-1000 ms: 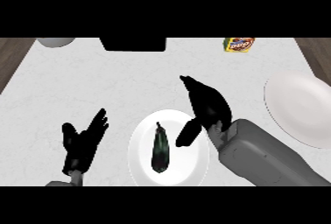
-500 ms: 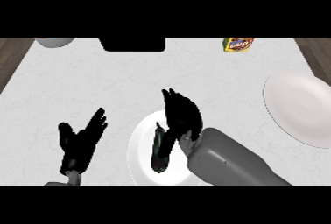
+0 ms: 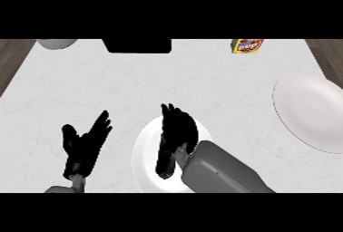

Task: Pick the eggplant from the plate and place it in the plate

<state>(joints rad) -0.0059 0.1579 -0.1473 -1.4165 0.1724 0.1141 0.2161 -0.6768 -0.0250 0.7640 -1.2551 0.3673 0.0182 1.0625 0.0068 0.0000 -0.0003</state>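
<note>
Where the right hand [image 3: 178, 131] is laid over the near white plate [image 3: 144, 152], its black fingers are seen stretched forward and lying along the eggplant [image 3: 163, 164], whose dark, glossy, long body is mostly hidden beneath the palm; only its lower end is shown just behind the hand, next to the grey forearm. Whether the fingers are closed round the eggplant cannot be told, since the dark hand and the dark vegetable are merged. The near plate is round, smooth and matte white, and the eggplant is still lying on it. The left hand [image 3: 85, 144] is held open to the left of the right hand, fingers straight and pointing up, holding nothing. A second white plate [image 3: 311, 111], larger and oval in appearance, is placed well to the right of the right hand. Far ahead of the hand a small yellow packet [image 3: 247, 45] with a red and blue label is seen; its writing cannot be read. A black box [image 3: 137, 45] and a pale grey bowl [image 3: 56, 43] are also set far ahead, to the left. The counter [image 3: 201, 81] is of white, faintly veined marble, with brown wood at both sides.
</note>
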